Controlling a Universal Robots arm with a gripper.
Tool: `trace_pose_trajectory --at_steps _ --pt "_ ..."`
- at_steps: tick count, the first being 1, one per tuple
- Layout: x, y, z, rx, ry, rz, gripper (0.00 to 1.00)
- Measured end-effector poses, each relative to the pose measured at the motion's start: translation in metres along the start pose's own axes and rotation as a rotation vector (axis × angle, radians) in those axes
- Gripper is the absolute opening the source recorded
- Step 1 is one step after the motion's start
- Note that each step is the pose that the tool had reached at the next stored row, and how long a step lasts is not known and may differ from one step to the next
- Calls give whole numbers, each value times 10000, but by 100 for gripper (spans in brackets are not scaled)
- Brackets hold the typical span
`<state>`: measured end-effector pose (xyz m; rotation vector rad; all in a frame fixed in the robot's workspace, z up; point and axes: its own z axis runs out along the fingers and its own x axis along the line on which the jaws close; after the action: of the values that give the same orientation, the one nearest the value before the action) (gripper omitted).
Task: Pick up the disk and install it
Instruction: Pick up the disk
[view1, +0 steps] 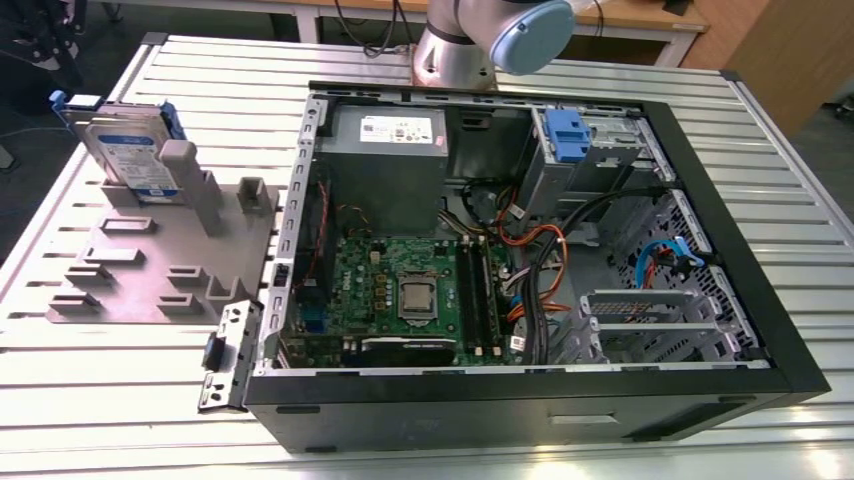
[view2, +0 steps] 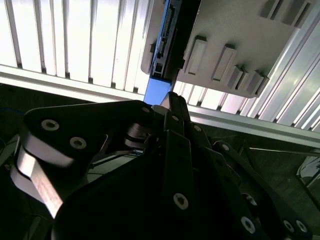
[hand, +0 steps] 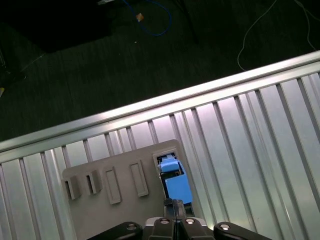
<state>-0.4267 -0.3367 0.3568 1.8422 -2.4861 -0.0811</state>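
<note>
The disk (view1: 134, 150) stands upright on its edge in a grey slotted holder (view1: 147, 270) on the exterior view's left, with its white-and-blue label showing and a blue carrier around it. In both wrist views my gripper (hand: 175, 204) hangs above the disk's blue carrier end (hand: 176, 182), apart from it. Its fingertips (view2: 167, 106) are pressed together and shut, with nothing between them. In the second wrist view the disk (view2: 167, 40) is seen edge-on in the holder (view2: 235, 35).
An open computer case (view1: 747, 330) lies on the ribbed metal table (view1: 120, 400). Inside are a motherboard, cables, a grey power supply (view1: 387, 130) and a silver drive cage with a blue latch (view1: 567, 135). The arm's base (view1: 461, 50) stands behind the case. The table's edge (hand: 150, 107) runs close to the holder.
</note>
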Motion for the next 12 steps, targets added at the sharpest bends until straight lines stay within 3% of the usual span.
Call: trace_pose_trajectory --at_steps 7,10,12 --pt "0 0 0 -1 0 -1 11" --pt "0 -1 4 3 -1 -2 24" --pt "0 -1 10 9 -2 -17 24"
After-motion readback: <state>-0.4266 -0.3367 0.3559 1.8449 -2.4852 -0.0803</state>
